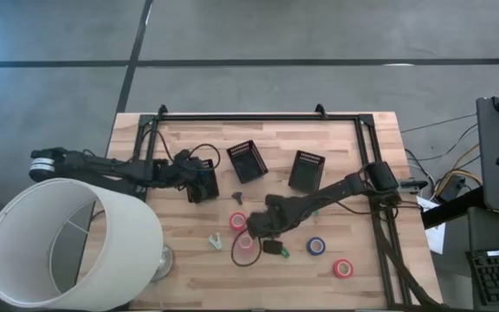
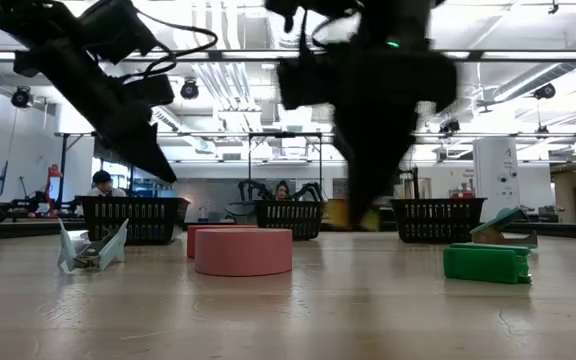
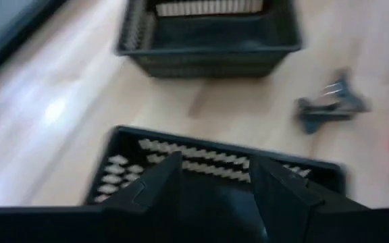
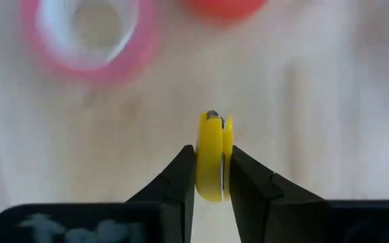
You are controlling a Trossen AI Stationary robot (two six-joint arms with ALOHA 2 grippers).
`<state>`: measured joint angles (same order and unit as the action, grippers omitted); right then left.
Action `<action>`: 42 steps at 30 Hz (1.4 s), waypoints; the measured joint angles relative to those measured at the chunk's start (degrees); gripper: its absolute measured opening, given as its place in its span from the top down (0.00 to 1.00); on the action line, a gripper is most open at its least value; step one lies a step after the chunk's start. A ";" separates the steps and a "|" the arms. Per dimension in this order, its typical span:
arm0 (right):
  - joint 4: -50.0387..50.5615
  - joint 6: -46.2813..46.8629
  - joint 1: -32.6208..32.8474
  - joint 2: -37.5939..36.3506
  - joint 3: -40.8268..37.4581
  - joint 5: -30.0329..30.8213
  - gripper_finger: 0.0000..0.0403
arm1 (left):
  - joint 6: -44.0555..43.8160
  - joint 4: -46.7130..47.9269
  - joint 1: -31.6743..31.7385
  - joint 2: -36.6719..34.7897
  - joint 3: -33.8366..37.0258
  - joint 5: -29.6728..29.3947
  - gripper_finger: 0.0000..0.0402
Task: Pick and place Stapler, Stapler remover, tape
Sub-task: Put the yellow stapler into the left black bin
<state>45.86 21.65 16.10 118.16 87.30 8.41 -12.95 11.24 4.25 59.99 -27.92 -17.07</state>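
My right gripper [image 1: 251,229] [image 4: 211,177] is near the table's middle, shut on a small yellow stapler remover [image 4: 211,154] [image 2: 368,218]. Around it lie a pink tape roll [image 1: 237,220], a pink tape ring [image 1: 246,243] [image 4: 90,30], a blue roll [image 1: 316,246], a red roll [image 1: 343,268] and a green stapler [image 1: 274,249] [image 2: 488,262]. A pale stapler remover [image 1: 215,240] and a dark one [image 1: 236,198] [image 3: 329,104] rest on the wood. My left gripper [image 1: 199,184] [image 3: 215,192] hangs open over the leftmost black mesh bin [image 3: 215,165]. My right gripper pinches the yellow stapler remover's lower part [image 4: 211,177] between its two fingers, one on each flat side. The fingers point down from above. The piece stands edge-on beyond the fingertips and is lifted clear of the table.
Two more black mesh bins [image 1: 247,161] [image 1: 307,170] stand toward the far edge. A large white lampshade [image 1: 59,243] covers the table's near left corner. A black frame [image 1: 258,117] runs along the far and right edges. People sit in the room behind.
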 joint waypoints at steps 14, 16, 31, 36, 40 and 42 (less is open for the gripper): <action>-21.15 -8.68 -3.78 -0.21 0.24 6.76 0.83 | 4.98 -18.69 -6.52 0.00 0.00 22.47 0.56; -23.78 -9.92 -4.05 -0.25 0.24 6.60 0.83 | 4.81 -19.08 -7.88 0.00 0.00 19.46 0.56; -32.59 -14.20 -8.43 -0.30 0.28 7.33 0.83 | 5.32 -18.74 -10.03 0.02 0.07 11.43 0.56; -35.32 -16.20 -8.79 -0.30 0.29 7.87 0.83 | 5.34 -16.62 -9.99 0.02 0.09 8.64 0.56; -37.01 -16.72 -9.08 -0.30 0.31 8.11 0.83 | 5.34 -15.81 -10.03 0.02 0.09 6.19 0.56; -37.17 -17.99 -9.09 -0.30 0.33 8.16 0.83 | 5.34 -15.75 -10.03 0.02 0.09 6.03 0.57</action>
<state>8.69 3.66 7.01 117.86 87.63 16.57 -7.62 -4.51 -5.78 60.01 -27.83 -11.05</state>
